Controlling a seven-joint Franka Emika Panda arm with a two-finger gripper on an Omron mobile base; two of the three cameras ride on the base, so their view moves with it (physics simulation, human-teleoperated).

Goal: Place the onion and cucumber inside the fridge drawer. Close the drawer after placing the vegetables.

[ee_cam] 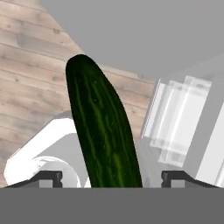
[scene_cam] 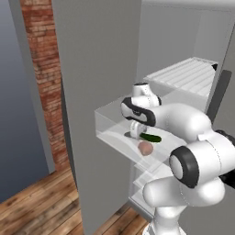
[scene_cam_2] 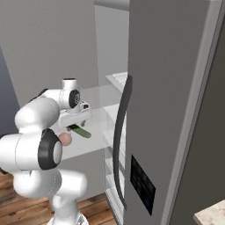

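The clear fridge drawer stands pulled out from the grey fridge, and it also shows as the pale see-through box in the right base view. The reddish-brown onion rests inside it. The dark green cucumber lies in the drawer just beyond the onion. My gripper hangs directly over the cucumber, pointing down into the drawer. It is open: the two fingertips stand wide apart on either side of the cucumber with gaps to it.
The open grey fridge door stands close on the left of the drawer. White ribbed shelves sit above and behind it. The other door with a dark handle is on the right. A brick wall and wooden floor lie beyond.
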